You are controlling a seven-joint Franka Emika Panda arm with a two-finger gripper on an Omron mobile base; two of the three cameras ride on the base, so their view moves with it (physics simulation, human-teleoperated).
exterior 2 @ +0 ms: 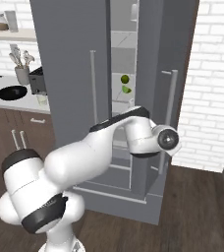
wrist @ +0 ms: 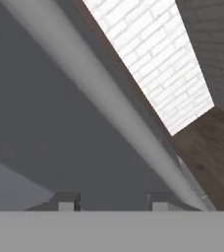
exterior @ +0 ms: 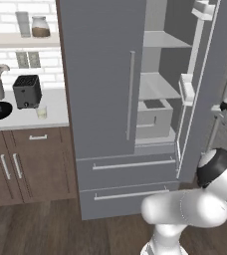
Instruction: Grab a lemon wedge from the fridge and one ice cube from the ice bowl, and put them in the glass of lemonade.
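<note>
Your tall grey double-door fridge (exterior 2: 70, 74) stands open, holding a tiny bright green lemon wedge (exterior 2: 127, 89) under a dark olive-green round fruit (exterior 2: 125, 78). The small clear glass of lemonade (exterior: 42, 112) sits on the counter (exterior: 31, 119). Your end effector (wrist: 111, 203) is beside the door handle (wrist: 109, 113), released, grasping nothing.

Flat even rendered light, slightly soft

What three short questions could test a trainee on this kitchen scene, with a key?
1. True or false: one door of the fridge stands open.
2. Where is the glass of lemonade? A) on a fridge shelf B) on the counter near the toaster C) on the floor
3. Fill in the missing word: in the right base view, the lemon wedge lies just below a round ___ fruit.

Key: 1 true; 2 B; 3 green.
</note>
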